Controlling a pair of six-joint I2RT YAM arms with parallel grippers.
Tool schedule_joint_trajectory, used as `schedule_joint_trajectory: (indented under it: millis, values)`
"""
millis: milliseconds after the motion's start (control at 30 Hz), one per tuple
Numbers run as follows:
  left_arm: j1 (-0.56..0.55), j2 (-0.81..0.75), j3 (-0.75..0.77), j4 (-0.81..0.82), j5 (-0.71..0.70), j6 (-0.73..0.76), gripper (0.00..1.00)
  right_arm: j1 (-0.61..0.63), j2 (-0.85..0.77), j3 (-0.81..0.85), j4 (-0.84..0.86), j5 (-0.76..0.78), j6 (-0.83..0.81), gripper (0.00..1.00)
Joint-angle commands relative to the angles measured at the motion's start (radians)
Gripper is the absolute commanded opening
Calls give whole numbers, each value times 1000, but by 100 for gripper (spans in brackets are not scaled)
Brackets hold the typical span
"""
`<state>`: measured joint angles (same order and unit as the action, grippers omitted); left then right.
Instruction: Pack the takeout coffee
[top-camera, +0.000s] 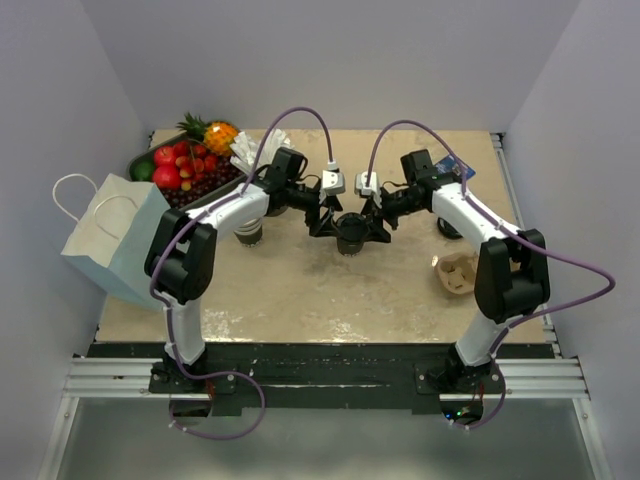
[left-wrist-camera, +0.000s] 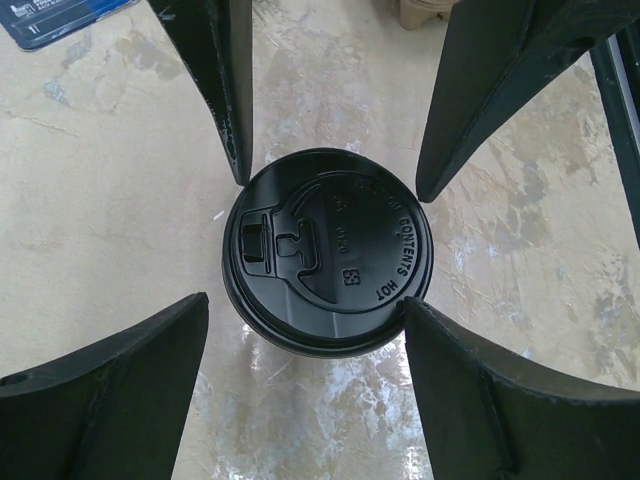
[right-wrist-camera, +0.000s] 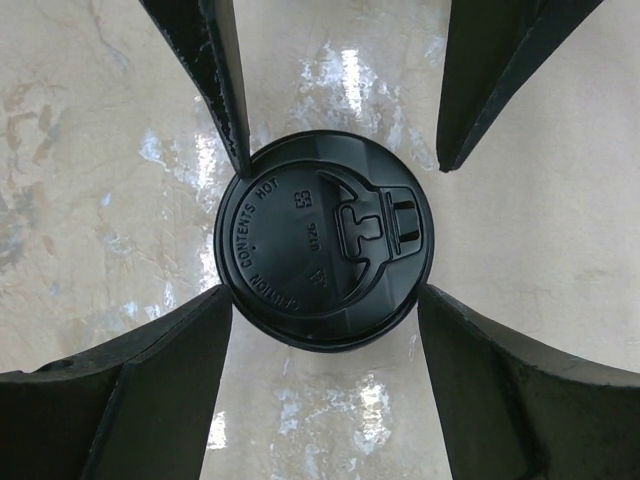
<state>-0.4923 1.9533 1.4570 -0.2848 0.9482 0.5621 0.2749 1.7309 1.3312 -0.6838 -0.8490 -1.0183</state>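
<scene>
The takeout coffee (top-camera: 352, 236) stands upright at mid-table; from above its round black lid (left-wrist-camera: 328, 252) (right-wrist-camera: 324, 240) and part of its side show. Both grippers hang over it from opposite sides, four black fingertips ringing the lid. My left gripper (top-camera: 326, 220) (left-wrist-camera: 305, 300) is open: its right fingertip (left-wrist-camera: 415, 308) touches the lid's rim, while the left fingertip (left-wrist-camera: 197, 305) stands a little off it. The right gripper (top-camera: 380, 220) (right-wrist-camera: 325, 290) is spread wide too, both tips resting against the near rim. The cup's brown wall shows below the lid.
A pale blue paper bag (top-camera: 110, 240) stands at the table's left edge. A tray of fruit (top-camera: 185, 172) and a cup of white sticks (top-camera: 250, 150) sit at the back left. A cardboard cup carrier (top-camera: 458, 275) lies to the right, a blue packet (top-camera: 455, 165) behind it.
</scene>
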Motion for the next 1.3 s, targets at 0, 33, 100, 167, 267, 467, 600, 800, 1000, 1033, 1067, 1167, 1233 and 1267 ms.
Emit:
schedule_joint_trajectory:
  millis: [0,33,100,167,267,467,600,800,1000,1033,1067,1167,1233,1267]
  values:
    - [-2,12,34,47,21,2,82,14,-4,25,66,-15,49,78]
    - [-2,12,36,50,23,-1,82,15,-4,23,72,-18,63,78]
    - [0,18,36,56,23,-8,82,30,-1,17,78,-6,66,78]
    - [-2,22,37,58,23,-11,82,44,2,13,81,-1,64,77]
    - [-2,29,36,56,18,-11,81,52,4,-9,92,21,64,76]
    - [-2,35,26,50,9,-10,80,55,16,-33,102,67,47,72]
    - [-2,48,19,49,-17,-11,78,55,36,-53,82,90,15,69]
    - [-5,68,-10,50,-60,-5,76,53,45,-102,105,123,9,68]
    - [-5,61,-44,67,-107,-4,76,56,32,-138,162,191,40,68]
    - [-5,67,-47,68,-118,2,76,56,30,-142,176,205,50,68]
    - [-5,68,-52,64,-126,8,76,56,22,-154,205,215,60,67]
    - [-5,67,-78,76,-155,10,75,66,18,-168,234,251,72,67]
    - [-5,59,-96,96,-169,-4,75,73,19,-170,240,272,81,67]
    - [-5,58,-99,102,-173,-10,75,75,21,-174,248,278,87,67]
